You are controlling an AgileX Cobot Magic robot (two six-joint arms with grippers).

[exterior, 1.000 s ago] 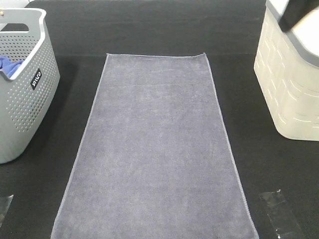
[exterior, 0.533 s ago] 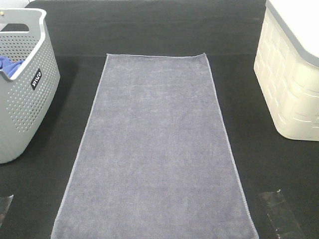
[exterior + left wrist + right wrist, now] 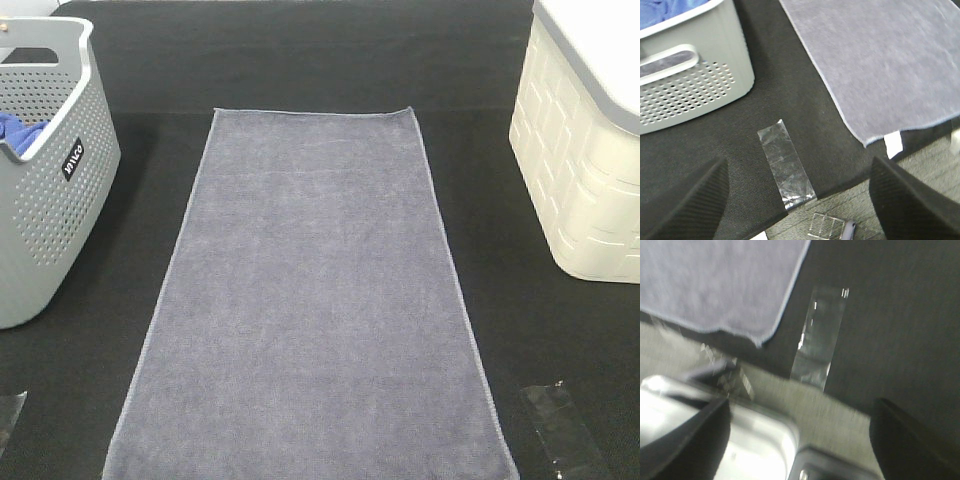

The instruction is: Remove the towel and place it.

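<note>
The slate-grey towel [image 3: 315,300] lies flat and lengthwise on the middle of the black table [image 3: 300,60]. Neither gripper shows in the exterior high view. In the left wrist view, my left gripper [image 3: 799,167] is open and empty, above the table's front edge, apart from the towel's near left corner [image 3: 875,65]. In the right wrist view, my right gripper [image 3: 801,405] is open and empty, above the front edge, beside the towel's near right corner [image 3: 715,285].
A grey perforated basket [image 3: 50,190] holding a bright blue cloth [image 3: 18,128] stands at the left. A cream basket [image 3: 585,160] stands at the right. Strips of clear tape [image 3: 562,428] lie near both front corners, one under my left gripper [image 3: 786,165].
A dark part of an arm that was over the cream basket at the top right one second ago has left the exterior view. The towel has not moved.
</note>
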